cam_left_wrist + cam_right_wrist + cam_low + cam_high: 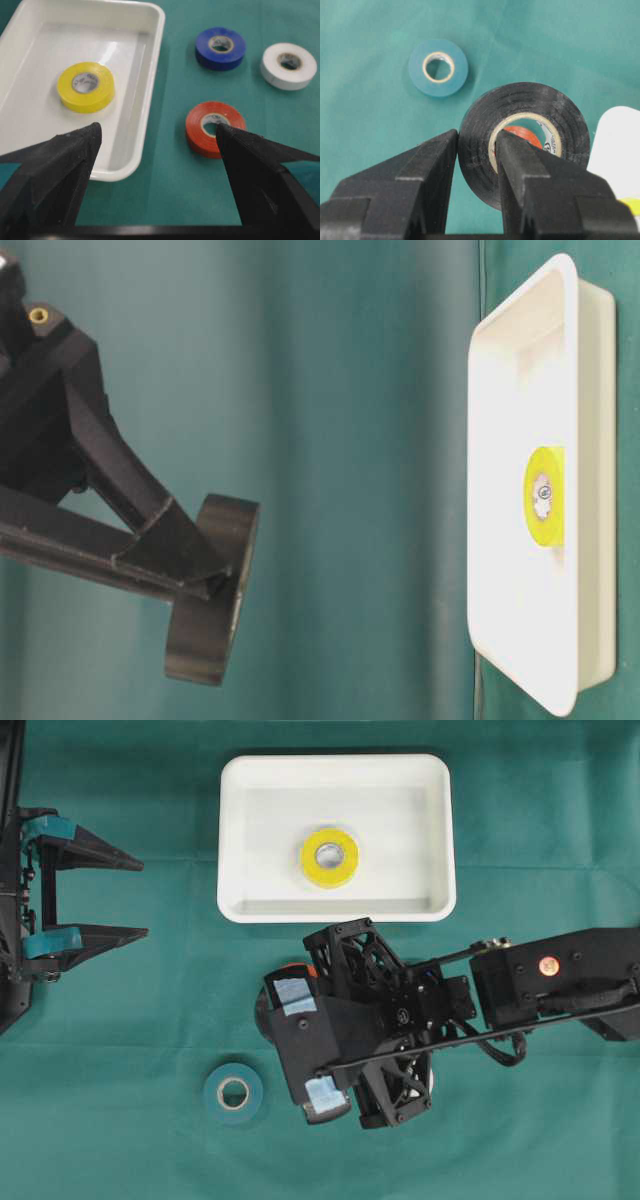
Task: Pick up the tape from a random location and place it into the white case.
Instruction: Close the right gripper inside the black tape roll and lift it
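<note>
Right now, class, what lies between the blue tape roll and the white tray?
In the left wrist view, only bare green cloth separates the blue tape roll from the white tray.

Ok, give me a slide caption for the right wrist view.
Right end effector shut on the black tape roll, one finger through its core, teal roll on the green cloth behind.
</note>
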Controlling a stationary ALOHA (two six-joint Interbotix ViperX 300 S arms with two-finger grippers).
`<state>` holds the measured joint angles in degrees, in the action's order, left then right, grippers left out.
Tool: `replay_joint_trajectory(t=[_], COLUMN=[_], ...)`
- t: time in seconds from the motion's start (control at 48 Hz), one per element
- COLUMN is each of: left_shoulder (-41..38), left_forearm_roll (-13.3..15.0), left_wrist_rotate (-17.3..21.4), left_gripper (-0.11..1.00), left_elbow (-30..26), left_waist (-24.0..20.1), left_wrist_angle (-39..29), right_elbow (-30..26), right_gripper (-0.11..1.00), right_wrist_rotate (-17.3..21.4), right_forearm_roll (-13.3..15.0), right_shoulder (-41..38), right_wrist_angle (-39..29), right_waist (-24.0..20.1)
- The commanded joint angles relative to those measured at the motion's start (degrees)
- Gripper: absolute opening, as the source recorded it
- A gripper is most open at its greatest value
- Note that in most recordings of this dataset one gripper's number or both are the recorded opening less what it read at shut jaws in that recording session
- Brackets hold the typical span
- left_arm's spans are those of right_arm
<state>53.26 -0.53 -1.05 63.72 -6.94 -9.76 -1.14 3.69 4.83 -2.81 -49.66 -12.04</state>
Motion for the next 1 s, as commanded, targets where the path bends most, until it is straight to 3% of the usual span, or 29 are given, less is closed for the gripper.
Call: replay_joint_trajectory(t=[0.0,0.979], left_shoulder=[-0.35,-0.35], left_forearm_roll=[0.09,0.09], left_wrist_rotate=[0.0,0.0], left_gripper=[0.96,0.96], left_elbow=[-0.62,-0.62], left_waist=[0.0,0.0], left_wrist_angle=[0.44,0.35], right_elbow=[-1.85,-1.85], right_gripper=[0.26,0.26], right_wrist_rotate=[0.26,0.18], right_forearm_roll=[0.09,0.26], right_shoulder=[2.02,2.02], right_wrist_angle=[0.18,-0.35], right_waist=[0.18,1.76])
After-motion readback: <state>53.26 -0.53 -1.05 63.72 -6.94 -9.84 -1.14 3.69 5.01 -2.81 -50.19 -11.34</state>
